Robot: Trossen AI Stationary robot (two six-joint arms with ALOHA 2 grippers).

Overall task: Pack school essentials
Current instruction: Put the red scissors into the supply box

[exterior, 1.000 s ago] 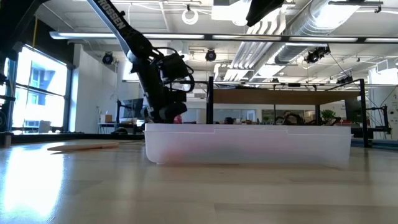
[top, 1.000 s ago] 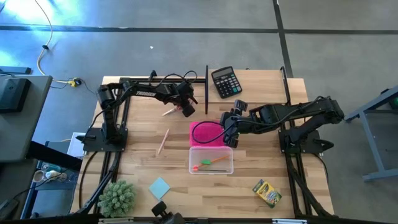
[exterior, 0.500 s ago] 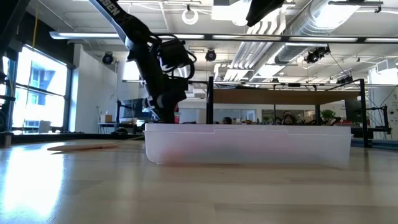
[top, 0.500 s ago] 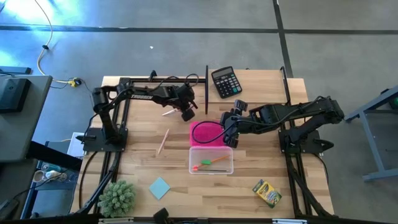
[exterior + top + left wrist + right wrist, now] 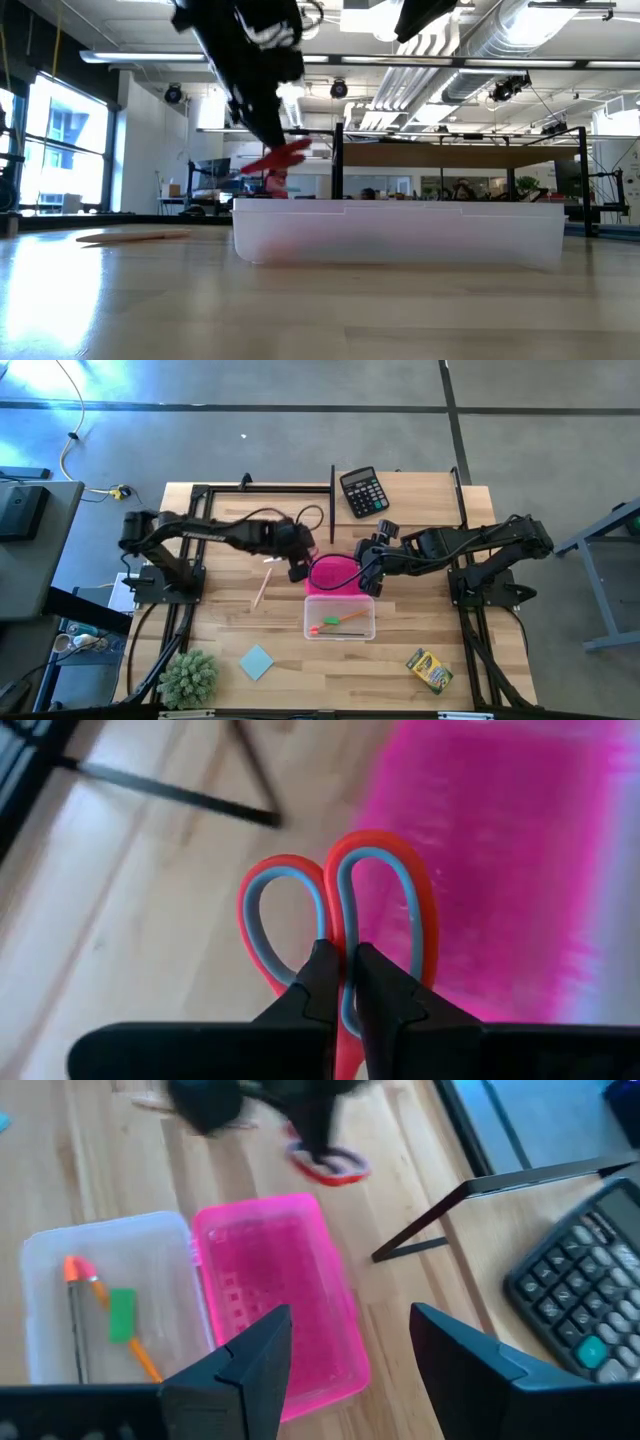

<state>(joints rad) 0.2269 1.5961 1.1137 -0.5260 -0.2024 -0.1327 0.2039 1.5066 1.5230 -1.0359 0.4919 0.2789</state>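
The red-handled scissors (image 5: 335,935) are clamped by the handles in the left pincer (image 5: 297,567), beside the pink lid (image 5: 335,574), presumably for the clear box (image 5: 340,618); the right pincer (image 5: 368,570) hovers half-spread, empty.

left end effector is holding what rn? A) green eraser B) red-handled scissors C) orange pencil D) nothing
B: in the left wrist view the left end effector is shut on the red-handled scissors at the join of the two handle loops, lifted beside the pink tray; the pencil and eraser lie in the clear bin.
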